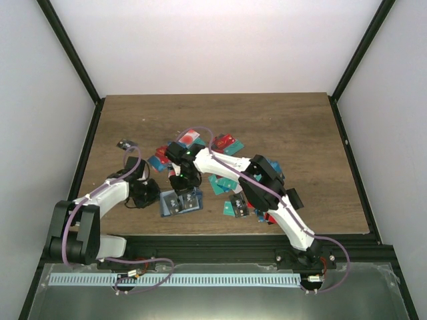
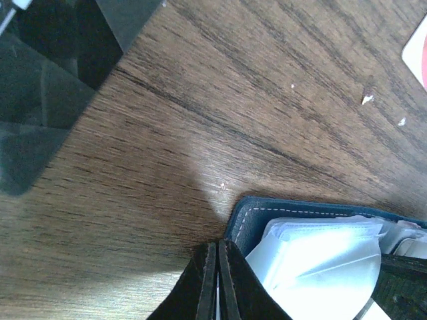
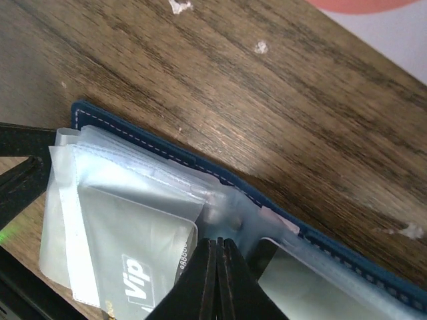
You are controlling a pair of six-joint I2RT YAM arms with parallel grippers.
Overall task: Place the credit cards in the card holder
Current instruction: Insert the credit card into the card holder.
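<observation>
Top view
- Table (image 1: 280,127): brown wood, inside a white-walled enclosure.
- Cards (image 1: 227,143): scattered mid-table in red, teal and white with red; some lie partly under the right arm.
- Holder (image 1: 180,203): lies open and flat on the near part of the table, left of centre, at the near edge of the card scatter.
- Left gripper (image 1: 152,195): low, at the holder's left edge; the jaws cannot be read from here.
- Right gripper (image 1: 183,181): points down at the holder's far edge.

Left wrist view
- Left gripper (image 2: 215,280): fingers pressed together with only a hairline between them and nothing visible in it.
- Holder (image 2: 253,220): its navy corner with white stitching sits just right of the fingers, against the right one.
- Sleeves (image 2: 320,260): clear plastic, stacked inside the holder.
- White card (image 2: 419,57): a white and red corner shows at the right edge, well apart from the holder.

Right wrist view
- Right gripper (image 3: 217,280): fingers pressed together, tips down on the sleeves (image 3: 153,180) near the fold; whether they pinch any plastic cannot be told.
- Vip card (image 3: 133,260): pale, already inside a sleeve, just left of the fingers.
- Holder (image 3: 140,137): its stitched navy rim runs diagonally across the wood.
- White card (image 3: 400,27): on the table at the top right, apart from the holder.
</observation>
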